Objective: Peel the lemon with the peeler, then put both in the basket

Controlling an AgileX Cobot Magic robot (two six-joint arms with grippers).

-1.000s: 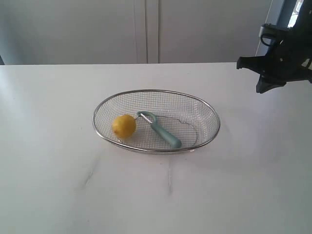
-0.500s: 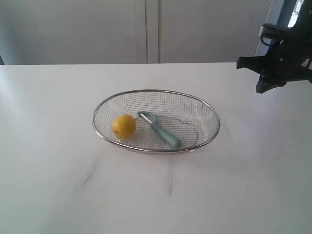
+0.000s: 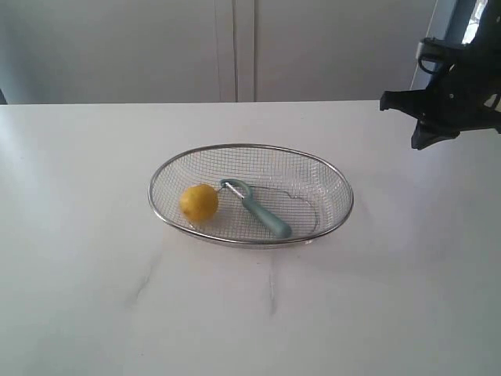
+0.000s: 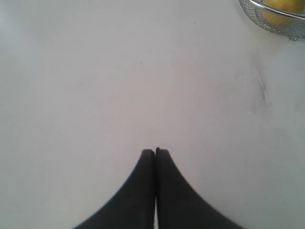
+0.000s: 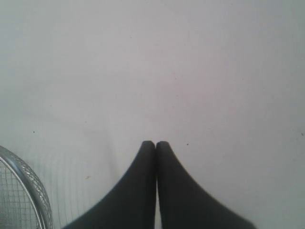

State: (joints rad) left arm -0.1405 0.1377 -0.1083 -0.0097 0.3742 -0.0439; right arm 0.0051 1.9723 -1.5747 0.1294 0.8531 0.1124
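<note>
Lemon, small, round and bright yellow [image 3: 199,203], lies inside the wide, shallow oval basket of silver wire mesh [image 3: 250,146], in its left part as the exterior view shows it. The slim peeler with the pale teal-green plastic handle and looped metal blade head [image 3: 262,214] lies in the basket too, near the middle. Its blade head is just beside the lemon, whether touching or not cannot be told, and its handle slants away toward the near right side of the mesh. The basket stands alone near the middle of the white bench [image 3: 78,274], whose surface bears a few faint grey streaks [image 3: 145,283] in front of it.

The black right arm [image 3: 458,86] hangs above the far right part of the bench, well apart from the basket. Its wrist view shows the right fingers [image 5: 138,191] pressed together with nothing between them, over bare bench, a stretch of the basket's rim at the picture's edge. The left fingers [image 4: 138,191] are likewise pressed together and empty, over bare bench, with a corner of the basket and the yellow of the lemon behind the mesh far off.
</note>
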